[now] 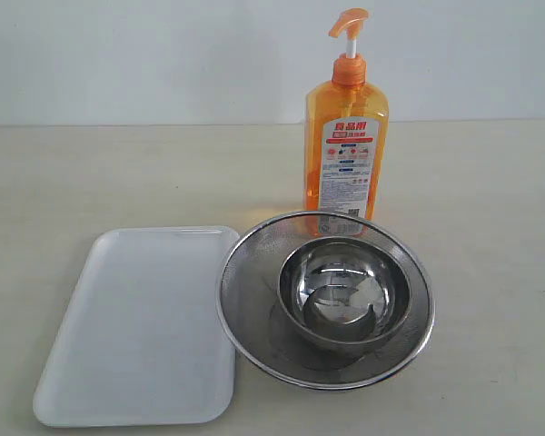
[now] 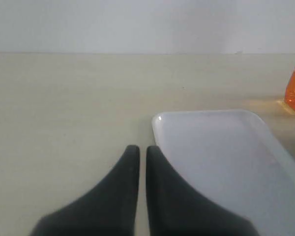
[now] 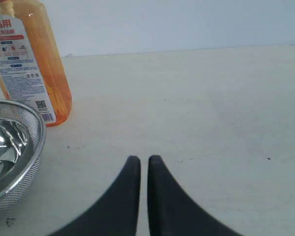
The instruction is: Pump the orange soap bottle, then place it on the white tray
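White tray (image 1: 136, 336), bowl (image 1: 345, 292) in strainer (image 1: 245, 300), orange soap bottle (image 1: 345, 154), left end effector (image 2: 138, 150) clenched, right end effector (image 3: 140, 160) clenched

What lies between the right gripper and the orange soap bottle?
Only bare tabletop, in the right wrist view, separates the right gripper from the orange soap bottle; the mesh strainer sits aside.
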You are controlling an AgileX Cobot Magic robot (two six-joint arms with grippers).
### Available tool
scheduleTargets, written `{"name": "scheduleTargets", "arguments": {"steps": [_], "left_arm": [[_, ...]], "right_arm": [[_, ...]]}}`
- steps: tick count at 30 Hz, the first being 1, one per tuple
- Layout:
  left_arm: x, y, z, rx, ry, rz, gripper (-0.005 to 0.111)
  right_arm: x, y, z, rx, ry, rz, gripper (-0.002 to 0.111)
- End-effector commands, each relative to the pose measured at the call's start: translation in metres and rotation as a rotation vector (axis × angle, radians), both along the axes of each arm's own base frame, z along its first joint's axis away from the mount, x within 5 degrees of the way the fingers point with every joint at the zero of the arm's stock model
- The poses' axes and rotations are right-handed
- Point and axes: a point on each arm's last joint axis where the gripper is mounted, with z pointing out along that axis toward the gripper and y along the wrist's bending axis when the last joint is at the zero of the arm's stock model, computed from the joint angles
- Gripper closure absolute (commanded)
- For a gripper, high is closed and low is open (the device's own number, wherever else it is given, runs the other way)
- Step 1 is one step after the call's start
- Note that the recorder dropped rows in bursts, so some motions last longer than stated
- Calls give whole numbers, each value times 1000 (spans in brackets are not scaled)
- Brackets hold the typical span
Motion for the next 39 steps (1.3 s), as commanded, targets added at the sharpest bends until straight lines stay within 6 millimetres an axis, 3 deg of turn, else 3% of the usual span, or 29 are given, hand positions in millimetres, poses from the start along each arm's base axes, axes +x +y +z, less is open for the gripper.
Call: {"name": "scheduleTargets", "arguments": {"steps": [1, 4, 9, 12, 16, 25, 29, 32, 39], "left_arm": [[0, 0, -1, -4, -3, 6, 102], [0, 0, -1, -4, -3, 6, 102], [0, 0, -1, -4, -3, 6, 102], [0, 0, -1, -4, -3, 6, 102], [0, 0, -1, -4, -3, 6, 102], [0, 0, -1, -4, -3, 6, 102], [0, 0, -1, -4, -3, 6, 102], [0, 0, -1, -4, -3, 6, 102], [0, 0, -1, -4, -3, 6, 102]], "right_arm": [[0, 0, 1, -10, -15, -1, 106], [-2, 0, 17, 35, -57, -3, 106], [-16, 3, 82, 199, -238, 24, 106], [-26, 2, 109, 231, -314, 38, 106], [-32, 2, 123, 243, -364, 42, 106], [-34, 2, 130, 289, -438, 50, 106], [-36, 2, 138, 144, -500, 67, 106], [-21, 7, 145, 130, -442, 112, 106], [39, 36, 158, 26, -286, 332, 106]]}}
